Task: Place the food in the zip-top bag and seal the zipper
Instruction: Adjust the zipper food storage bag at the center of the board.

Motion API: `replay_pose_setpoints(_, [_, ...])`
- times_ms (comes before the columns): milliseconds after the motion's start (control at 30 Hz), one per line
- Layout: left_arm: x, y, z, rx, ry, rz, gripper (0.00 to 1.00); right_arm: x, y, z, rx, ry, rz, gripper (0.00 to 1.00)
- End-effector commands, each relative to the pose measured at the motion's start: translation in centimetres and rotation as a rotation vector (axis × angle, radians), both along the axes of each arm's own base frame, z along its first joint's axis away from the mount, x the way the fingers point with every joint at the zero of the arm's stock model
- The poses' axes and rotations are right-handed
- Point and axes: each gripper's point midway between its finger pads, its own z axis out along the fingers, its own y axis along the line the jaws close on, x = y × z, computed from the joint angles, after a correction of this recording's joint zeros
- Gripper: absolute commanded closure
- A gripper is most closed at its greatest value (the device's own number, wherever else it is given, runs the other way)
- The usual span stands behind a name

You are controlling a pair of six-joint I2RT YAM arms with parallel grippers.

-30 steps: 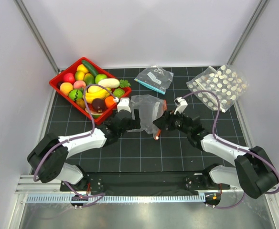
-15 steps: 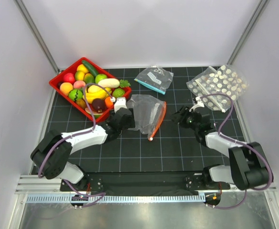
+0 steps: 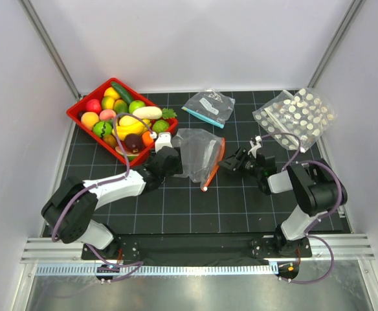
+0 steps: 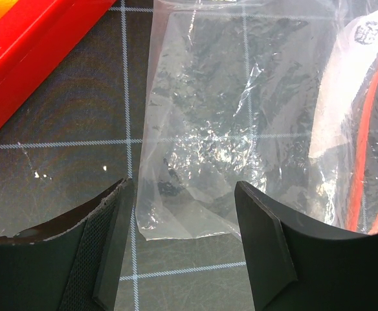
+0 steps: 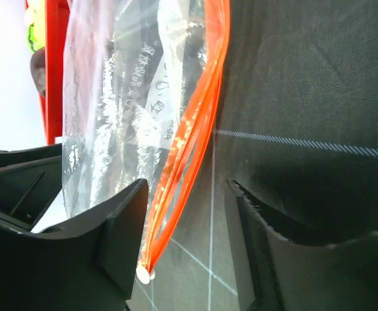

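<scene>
Bag (image 3: 199, 152) lies flat and crinkled on the black gridded bench (image 3: 195, 214), at its middle, with its mouth turned to the right. To its left, close by, a red tray (image 3: 87, 96) sits at the far left of the bench. At the far right lies a white-dotted bag (image 3: 296, 120), and a smaller teal bag (image 3: 208, 107) lies far of the middle, both well apart from the task's bag.

The left gripper (image 4: 181, 194) rests low at the bag's left side. Its jaws are apart, with the bag's near corner lying between them and nothing clamped. The right gripper (image 5: 186, 194) lies low at the bag's right side, its jaws also apart. The near end of the zipper sits between them, close to one finger. Whether it touches that finger I cannot tell.

The zipper (image 3: 214, 162) runs along the bag's right edge, slanting from far right to near left. In the right wrist view its two orange strips look slightly parted.

The food (image 3: 121, 116) is piled in the tray, many-coloured pieces packed together.
</scene>
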Motion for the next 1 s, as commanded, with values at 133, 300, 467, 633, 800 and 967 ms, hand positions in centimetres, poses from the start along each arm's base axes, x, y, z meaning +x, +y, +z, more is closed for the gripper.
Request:
replay_pose_setpoints(133, [0.9, 0.1, 1.6, -0.02, -0.045, 0.031, 0.33, 1.9, 2.9, 2.9, 0.148, -0.096, 0.061, 0.52])
replay_pose_setpoints(300, [0.9, -0.1, 1.5, -0.022, -0.041, 0.022, 0.33, 2.2, 4.4, 3.8, 0.13, -0.144, 0.102, 0.53])
replay_pose_setpoints(467, [0.9, -0.4, 1.3, -0.021, -0.031, 0.008, 0.34, 1.8, 5.3, 4.9, 0.124, -0.191, 0.146, 0.9])
replay_pose_setpoints(633, [0.9, -0.3, 1.3, -0.008, -0.035, 0.008, 0.34, 1.5, 3.6, 5.2, -0.005, -0.204, 0.095, 0.99])
replay_pose_setpoints(800, [1.2, 0.3, 1.0, 0.024, -0.039, 0.031, 0.35, 1.9, 0.1, 4.8, -0.305, -0.217, -0.016, 0.99])
replay_pose_setpoints(967, [1.4, 0.9, -0.6, 0.107, 0.018, 0.056, 0.37, 0.6, -1.9, 5.4, -0.474, -0.214, -0.07, 0.99])
